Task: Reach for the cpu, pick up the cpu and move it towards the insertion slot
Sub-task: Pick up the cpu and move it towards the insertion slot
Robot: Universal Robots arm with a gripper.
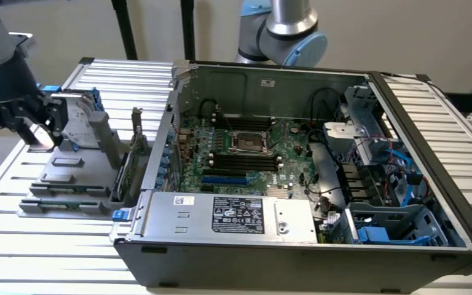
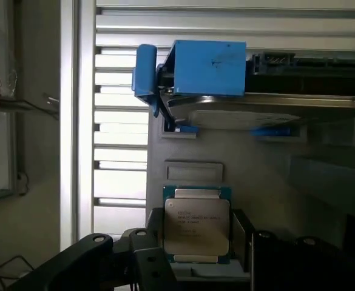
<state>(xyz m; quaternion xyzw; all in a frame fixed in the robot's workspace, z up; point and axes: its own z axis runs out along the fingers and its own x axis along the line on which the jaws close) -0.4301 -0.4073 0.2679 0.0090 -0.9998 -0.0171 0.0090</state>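
Slatted table (image 1: 47, 252), gripper (image 2: 202, 248) closed around cpu (image 2: 196, 221)

Open PC case (image 1: 302, 264), PSU (image 1: 236, 215), HDD w/ blue rails (image 2: 262, 110), grey tray (image 1: 80, 184)

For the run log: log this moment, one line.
phase: carry | gripper: holding cpu | cpu: in gripper | insertion slot: empty

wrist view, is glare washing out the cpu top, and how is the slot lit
wrist view: no glare on the cpu, its metal top evenly lit, print faintly visible; the slatted table beside it is washed out white. exterior view: the insertion slot lies in the shade of the case, only its metal frame catching light.
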